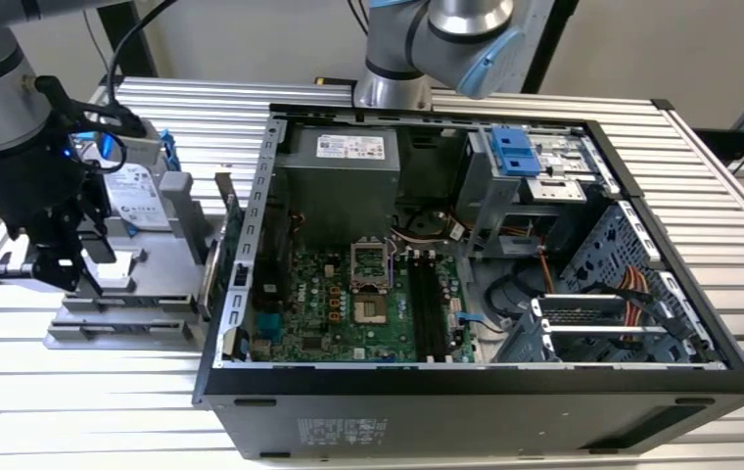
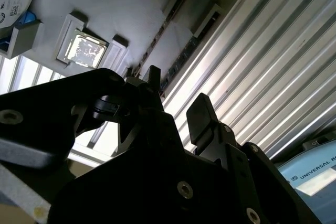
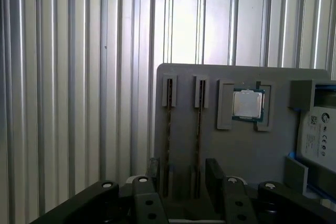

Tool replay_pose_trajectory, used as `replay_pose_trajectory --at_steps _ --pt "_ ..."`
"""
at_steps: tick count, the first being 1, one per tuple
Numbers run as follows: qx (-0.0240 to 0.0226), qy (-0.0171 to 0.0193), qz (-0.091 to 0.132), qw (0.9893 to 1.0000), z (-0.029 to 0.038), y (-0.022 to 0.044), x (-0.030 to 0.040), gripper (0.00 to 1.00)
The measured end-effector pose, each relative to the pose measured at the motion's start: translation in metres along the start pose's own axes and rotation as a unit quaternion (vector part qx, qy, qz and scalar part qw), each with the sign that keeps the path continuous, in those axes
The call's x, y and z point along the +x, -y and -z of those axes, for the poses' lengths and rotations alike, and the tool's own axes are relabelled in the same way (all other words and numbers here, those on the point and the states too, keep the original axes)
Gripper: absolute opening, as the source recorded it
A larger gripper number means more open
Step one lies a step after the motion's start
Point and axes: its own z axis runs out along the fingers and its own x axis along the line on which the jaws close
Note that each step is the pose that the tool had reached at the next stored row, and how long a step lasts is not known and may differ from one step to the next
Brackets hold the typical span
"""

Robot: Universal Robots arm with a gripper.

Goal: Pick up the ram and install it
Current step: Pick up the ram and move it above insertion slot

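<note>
Open jaws hover over grey holder (image 3: 247,150), ram (image 3: 199,129) standing in its slot.

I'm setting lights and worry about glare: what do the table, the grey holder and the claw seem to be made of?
The table looks like bare aluminium: silvery ribbed profiles with long bright reflections. The grey holder looks like matte plastic, evenly dull with moulded slots, though painted metal is possible. The claw is black and matte with screw heads; plastic or coated metal, unclear.
</note>
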Motion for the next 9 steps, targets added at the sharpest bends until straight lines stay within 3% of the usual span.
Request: replay_pose_trajectory --at_steps 9 --pt "0.0000 -0.0002 0.000 1.0000 -0.0038 0.0000 0.0000 1.00"
